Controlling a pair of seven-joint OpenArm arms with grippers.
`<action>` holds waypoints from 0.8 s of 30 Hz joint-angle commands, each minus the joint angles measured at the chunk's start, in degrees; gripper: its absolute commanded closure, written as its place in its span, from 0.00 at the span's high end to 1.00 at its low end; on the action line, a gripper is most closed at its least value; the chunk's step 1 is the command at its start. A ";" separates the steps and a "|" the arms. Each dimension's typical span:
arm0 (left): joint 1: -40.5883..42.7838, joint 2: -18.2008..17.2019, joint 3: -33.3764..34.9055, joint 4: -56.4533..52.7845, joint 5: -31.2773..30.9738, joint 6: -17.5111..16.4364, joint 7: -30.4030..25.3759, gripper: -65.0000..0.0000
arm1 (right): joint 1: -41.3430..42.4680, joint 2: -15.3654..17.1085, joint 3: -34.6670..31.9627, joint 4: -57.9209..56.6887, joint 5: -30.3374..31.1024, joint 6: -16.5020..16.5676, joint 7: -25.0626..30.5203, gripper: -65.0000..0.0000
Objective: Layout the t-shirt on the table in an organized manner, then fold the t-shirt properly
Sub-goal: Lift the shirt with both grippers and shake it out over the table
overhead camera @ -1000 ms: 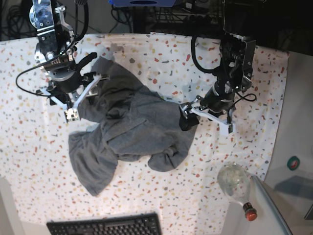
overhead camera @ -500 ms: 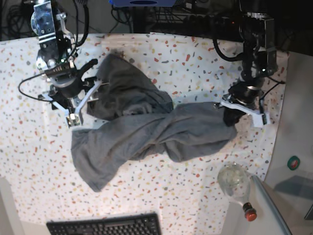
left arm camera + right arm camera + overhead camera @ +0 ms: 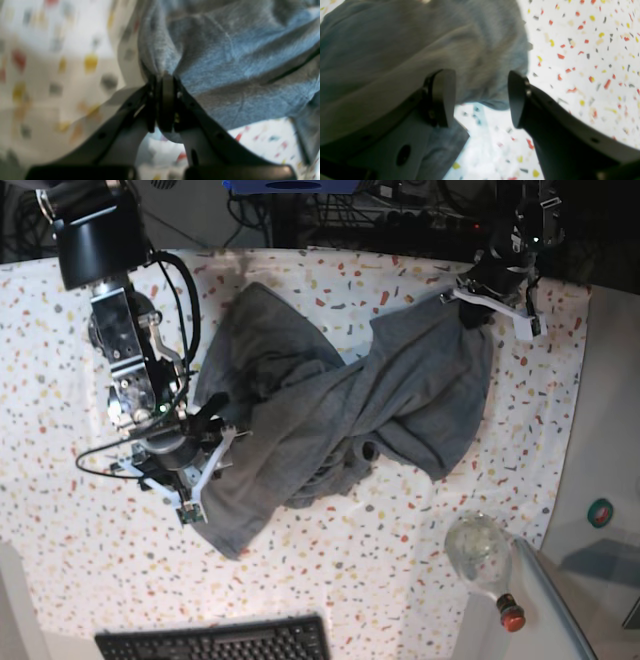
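The grey t-shirt [image 3: 340, 410] lies crumpled in a diagonal band on the speckled table [image 3: 60, 560], running from front left to far right. My left gripper [image 3: 490, 302] is at the far right and shut on the shirt's edge. In the left wrist view the jaws [image 3: 163, 82] pinch a bunch of grey fabric [image 3: 237, 62]. My right gripper [image 3: 205, 478] hovers open over the shirt's front-left part. In the right wrist view its fingers [image 3: 481, 97] stand apart with nothing between them, above the shirt [image 3: 395, 50].
A black keyboard [image 3: 215, 642] lies at the table's front edge. A clear bottle with a red cap [image 3: 480, 555] lies at the front right, close to the shirt's hem. Dark equipment and cables stand behind the far edge.
My left gripper closed on the shirt and dragged that end toward the far right, stretching the cloth out. My right arm moved toward the front along the shirt's left side, still open.
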State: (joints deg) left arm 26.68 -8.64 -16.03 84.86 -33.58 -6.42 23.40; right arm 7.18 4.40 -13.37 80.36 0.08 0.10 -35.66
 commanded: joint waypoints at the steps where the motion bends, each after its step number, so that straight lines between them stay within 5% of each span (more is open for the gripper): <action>1: 0.18 -0.45 -0.19 0.99 -0.48 -0.66 -1.29 0.00 | 3.15 -1.28 0.13 -1.46 0.06 -0.32 1.15 0.49; 4: 1.32 -0.45 -0.45 1.07 -0.48 -0.66 -1.46 0.00 | 4.91 -2.43 -0.13 -2.25 0.06 0.30 0.89 0.49; 6: 1.76 -0.45 -0.54 0.99 -0.48 -0.66 -1.46 0.00 | 3.50 -2.60 -1.54 1.97 0.06 4.87 0.80 0.48; 8: 1.76 -0.45 -0.54 0.63 -0.48 -0.66 -1.46 0.00 | 1.39 -2.60 -5.14 7.34 -0.21 9.18 0.80 0.48; 13: 1.59 -0.45 -0.63 1.07 -0.48 -0.66 -1.46 0.00 | -1.25 -2.16 -19.73 11.99 -0.30 13.66 0.36 0.49; 18: 1.32 -0.45 -0.36 1.07 -0.48 -0.66 -1.46 0.00 | 1.83 -2.95 -29.14 10.85 -0.30 15.24 -2.98 0.49; 24: 1.50 -0.45 -0.54 0.99 -0.48 -0.66 -1.46 0.00 | 8.34 -9.63 -30.37 -1.28 -0.30 15.07 -3.33 0.57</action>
State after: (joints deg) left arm 27.81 -8.64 -16.21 84.93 -33.87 -6.70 22.96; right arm 14.44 -5.08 -44.01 77.93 -0.05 15.57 -39.72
